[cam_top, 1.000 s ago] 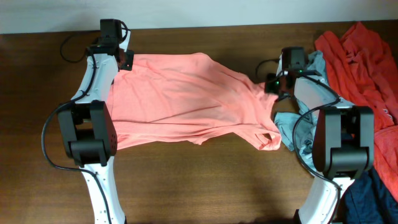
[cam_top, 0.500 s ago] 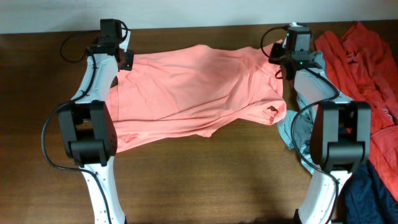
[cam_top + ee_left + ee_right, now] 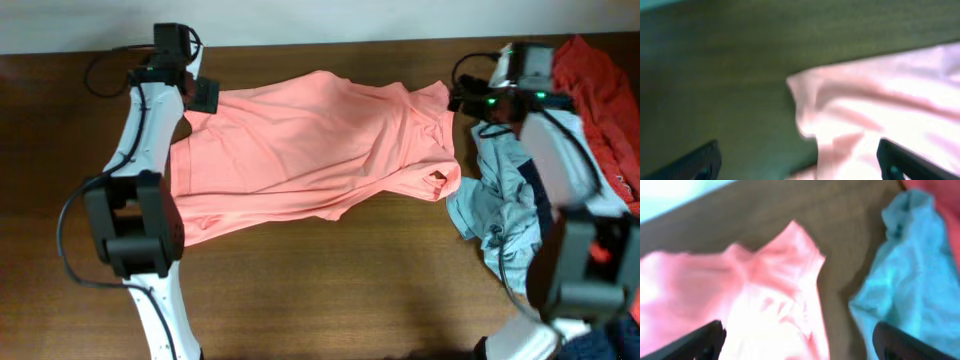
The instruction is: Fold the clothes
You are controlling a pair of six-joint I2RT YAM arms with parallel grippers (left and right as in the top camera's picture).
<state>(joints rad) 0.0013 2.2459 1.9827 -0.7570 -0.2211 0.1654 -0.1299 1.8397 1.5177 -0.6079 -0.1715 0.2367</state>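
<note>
The salmon-pink shirt (image 3: 310, 150) lies spread across the middle of the table, its far corners near both grippers. My left gripper (image 3: 207, 96) hovers over the shirt's far left corner (image 3: 865, 115). Its fingers (image 3: 700, 162) stand wide apart and hold nothing. My right gripper (image 3: 463, 98) is at the shirt's far right corner (image 3: 775, 295), open as well, with the cloth lying loose below it. A pale grey-blue garment (image 3: 500, 200) lies crumpled just right of the shirt, and it shows again in the right wrist view (image 3: 905, 270). Both wrist views are blurred.
A deeper red garment (image 3: 600, 90) is heaped at the table's far right edge. The right arm's base (image 3: 580, 270) stands over the grey-blue garment, and the left arm's base (image 3: 130, 225) stands on bare wood just left of the shirt's near left part. Bare wood (image 3: 330, 290) runs along the front.
Both grippers have opened and let go of the shirt's far corners. The right gripper, which had carried its corner toward the far edge, has drawn off to the right. The shirt lies flatter.
</note>
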